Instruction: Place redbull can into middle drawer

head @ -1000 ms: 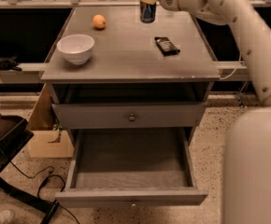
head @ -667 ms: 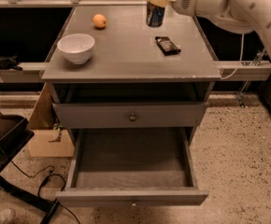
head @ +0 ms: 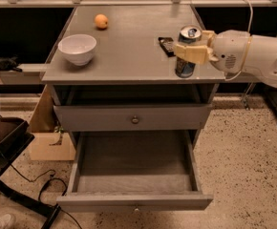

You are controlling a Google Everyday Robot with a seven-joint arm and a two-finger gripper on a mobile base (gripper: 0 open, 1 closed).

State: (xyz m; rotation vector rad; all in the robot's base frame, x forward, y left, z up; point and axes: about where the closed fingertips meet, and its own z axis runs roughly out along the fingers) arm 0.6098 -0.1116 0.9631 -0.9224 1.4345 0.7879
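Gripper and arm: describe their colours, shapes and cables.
The gripper, at the cabinet top's front right edge, has flat cream-tan fingers. The arm is a smooth, rounded white shell with a small perforated patch; a thin pale cable hangs behind it.

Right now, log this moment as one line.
gripper shut on redbull can | at front-right corner of cabinet top | middle drawer open, empty | can not yet placed

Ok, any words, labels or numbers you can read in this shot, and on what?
None can be read.
Slim blue-and-silver redbull can, clamped in the gripper at the front right of the grey cabinet top: markings too blurred to read.
Small dark flat object behind it: no legible print.
Brown cardboard box on the floor: no legible print.
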